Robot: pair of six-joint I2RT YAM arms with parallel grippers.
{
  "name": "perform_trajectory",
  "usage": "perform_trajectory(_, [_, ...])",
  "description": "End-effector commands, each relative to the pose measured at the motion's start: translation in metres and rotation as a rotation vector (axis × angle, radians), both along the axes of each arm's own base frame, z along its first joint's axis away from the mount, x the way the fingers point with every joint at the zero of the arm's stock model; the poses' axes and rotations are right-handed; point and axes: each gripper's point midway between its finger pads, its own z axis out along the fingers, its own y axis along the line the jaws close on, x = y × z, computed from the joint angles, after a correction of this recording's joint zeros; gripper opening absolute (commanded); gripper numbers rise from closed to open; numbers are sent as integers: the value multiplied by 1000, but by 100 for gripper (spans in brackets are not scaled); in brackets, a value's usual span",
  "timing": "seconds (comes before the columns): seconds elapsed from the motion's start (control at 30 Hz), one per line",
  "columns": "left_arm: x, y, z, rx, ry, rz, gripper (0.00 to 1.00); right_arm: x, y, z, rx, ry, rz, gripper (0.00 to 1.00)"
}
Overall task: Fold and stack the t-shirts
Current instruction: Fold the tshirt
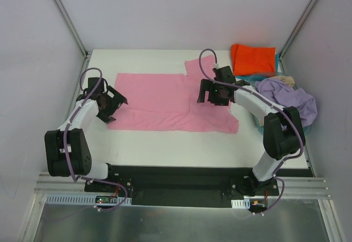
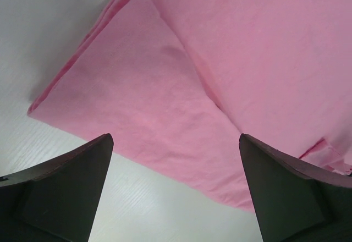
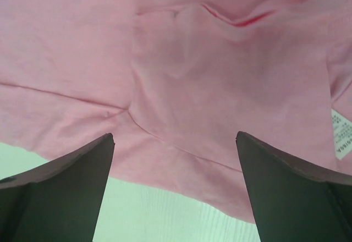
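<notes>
The pink t-shirt (image 1: 159, 102) lies spread flat on the white table (image 1: 165, 148), hem to the left, sleeves to the right. My left gripper (image 1: 113, 103) is open and empty, just above the shirt's left edge. In the left wrist view the gripper (image 2: 175, 137) frames the pink hem corner (image 2: 165, 104). My right gripper (image 1: 212, 94) is open and empty over the shirt's right part. In the right wrist view the gripper (image 3: 175, 136) hangs over a pink edge (image 3: 220, 88). A folded orange-red shirt (image 1: 253, 59) lies at the back right.
A lavender shirt (image 1: 289, 96), a beige one (image 1: 283, 80) and a teal one (image 1: 252, 80) are heaped at the right in a light blue basket (image 1: 309, 125). A white label (image 3: 342, 135) shows on the pink shirt. Walls enclose the table on three sides.
</notes>
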Motion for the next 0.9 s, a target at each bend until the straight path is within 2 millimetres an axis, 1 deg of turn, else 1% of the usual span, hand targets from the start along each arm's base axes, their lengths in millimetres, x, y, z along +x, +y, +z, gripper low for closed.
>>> perform_trajectory(0.0, [22,-11,4,-49,-28,-53,99,-20,-21,-14,-33,41,-32,97])
perform_trajectory(0.07, [27,-12,-1,-55,-23,-61,99,-26,-25,-22,-31,71,-43,97])
perform_trajectory(0.1, [30,-14,-10,-64,0,-71,99,-28,-28,-28,-37,87,-49,97])
perform_trajectory(0.13, [32,-15,-14,-68,9,-89,99,-33,-30,-34,-44,107,-51,97])
perform_trajectory(0.2, [30,-18,-28,-92,53,-97,99,-39,-34,-41,-58,134,-59,97])
perform_trajectory(0.27, [21,-20,-39,-103,91,-95,99,-47,-40,-49,-82,158,-66,97])
perform_trajectory(0.3, [13,-19,-46,-99,114,-90,99,-50,-42,-54,-88,175,-72,97])
perform_trajectory(0.33, [8,-18,-49,-92,125,-83,99,-54,-43,-56,-86,190,-67,97])
perform_trajectory(0.37, [3,-17,-52,-84,131,-82,99,-62,-45,-62,-90,221,-64,97])
perform_trajectory(0.4, [-7,-17,-55,-77,142,-83,99,-66,-47,-64,-93,232,-58,97])
perform_trajectory(0.43, [-11,-15,-56,-66,145,-79,99,-71,-48,-66,-93,243,-54,97])
perform_trajectory(0.47, [-17,-14,-57,-61,148,-79,99,-82,-50,-71,-95,270,-53,97])
perform_trajectory(0.5, [-26,-14,-57,-56,148,-76,99,-90,-51,-74,-93,291,-56,97])
perform_trajectory(0.57, [-36,-12,-58,-45,152,-56,99,-102,-50,-72,-64,301,-52,97])
perform_trajectory(0.6, [-47,-12,-60,-43,156,-47,99,-118,-54,-81,-65,341,-63,97])
perform_trajectory(0.67, [-58,-11,-60,-38,158,-25,99,-132,-55,-76,-39,345,-64,97])
perform_trajectory(0.7, [-71,-11,-62,-36,163,-15,99,-147,-59,-82,-45,371,-66,97])
perform_trajectory(0.73, [-78,-11,-63,-34,169,-2,99,-155,-60,-82,-37,379,-62,97])
perform_trajectory(0.77, [-85,-10,-64,-25,172,8,99,-160,-60,-77,-26,370,-53,97])
perform_trajectory(0.83, [-100,-8,-61,-14,166,23,99,-172,-63,-76,-37,384,-47,97])
perform_trajectory(0.87, [-103,-9,-59,-14,156,24,99,-179,-65,-72,-41,393,-41,97])
